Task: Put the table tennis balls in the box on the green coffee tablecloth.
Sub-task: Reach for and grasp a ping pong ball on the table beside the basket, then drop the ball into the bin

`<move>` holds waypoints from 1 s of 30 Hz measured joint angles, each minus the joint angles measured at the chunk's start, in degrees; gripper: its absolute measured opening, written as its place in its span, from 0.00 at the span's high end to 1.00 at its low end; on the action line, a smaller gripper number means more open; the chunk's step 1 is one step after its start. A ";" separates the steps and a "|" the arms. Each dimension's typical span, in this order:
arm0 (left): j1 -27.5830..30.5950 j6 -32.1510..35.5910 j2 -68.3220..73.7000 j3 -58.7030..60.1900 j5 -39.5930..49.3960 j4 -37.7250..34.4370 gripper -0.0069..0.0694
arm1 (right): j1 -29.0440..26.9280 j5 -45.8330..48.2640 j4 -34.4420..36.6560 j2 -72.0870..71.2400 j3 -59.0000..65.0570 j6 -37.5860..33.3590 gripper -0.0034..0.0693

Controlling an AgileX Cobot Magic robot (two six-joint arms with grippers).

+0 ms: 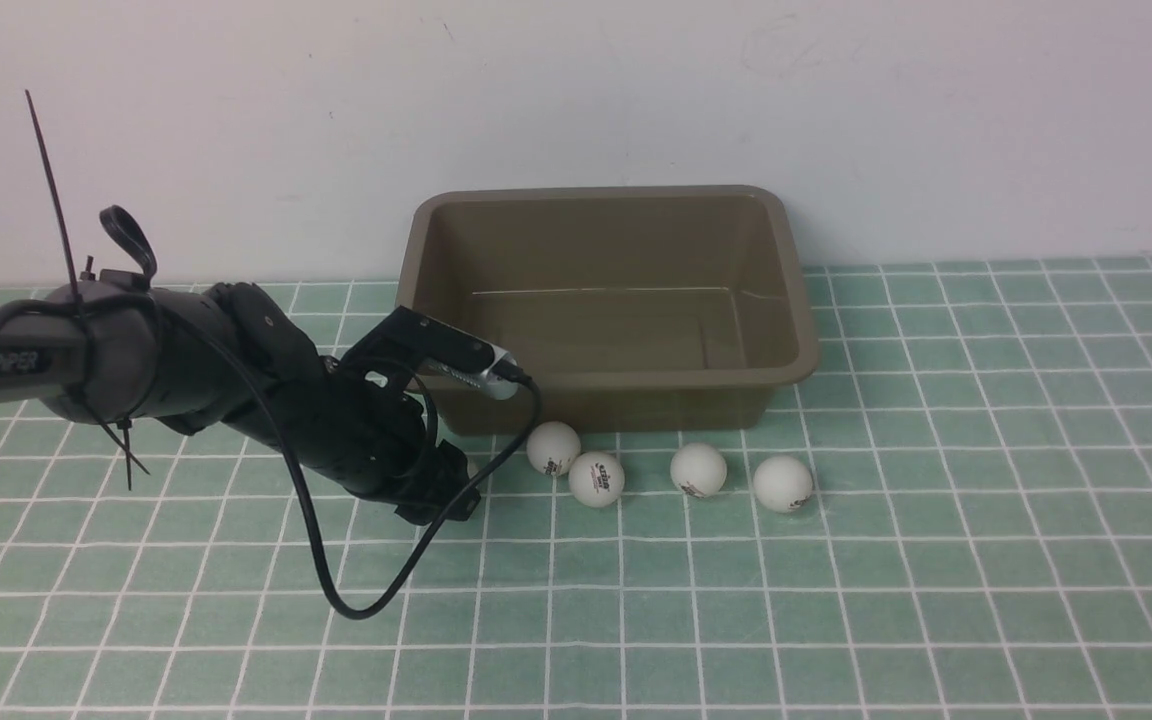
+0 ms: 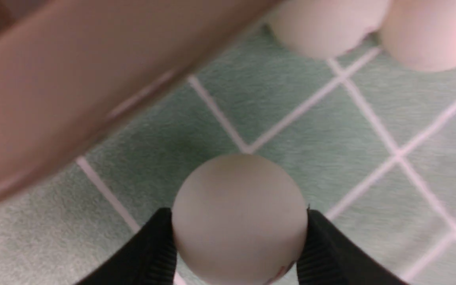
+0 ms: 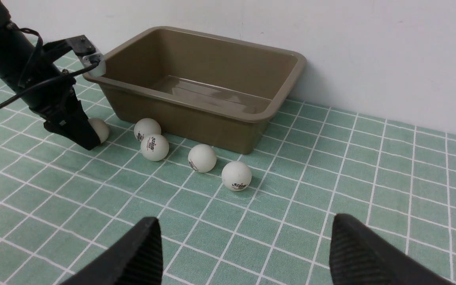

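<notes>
Left gripper (image 2: pixel 238 215) clenched on one table tennis ball (image 2: pixel 239 198), 7 o'clock of box (image 1: pixel 606 205), four loose balls (image 1: pixel 698 469) at its 6 o'clock, right gripper (image 3: pixel 246 221) spread open

The box (image 1: pixel 596 240) is smooth olive plastic with a soft sheen, its floor glossier. Each ball (image 1: pixel 698 470) is matt white plastic. The cloth (image 1: pixel 936 560) looks finely napped and matt. The right gripper (image 3: pixel 246 219) has black ribbed pads (image 3: pixel 346 249), dull like rubber
</notes>
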 joint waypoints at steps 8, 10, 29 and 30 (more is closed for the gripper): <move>0.00 0.00 -5.72 0.00 4.07 0.00 0.45 | 0.00 -1.19 0.00 0.00 0.00 0.00 0.25; 0.00 0.00 -6.99 0.00 5.35 -0.19 0.45 | 0.00 -1.58 0.00 0.00 0.00 0.00 0.25; 0.00 5.25 -10.72 -7.14 8.77 -7.81 0.45 | 0.00 -1.99 0.00 0.00 0.00 0.00 0.25; 0.00 6.26 -10.72 -7.60 7.62 -8.27 0.45 | 0.00 -1.99 0.00 0.00 0.00 0.00 0.25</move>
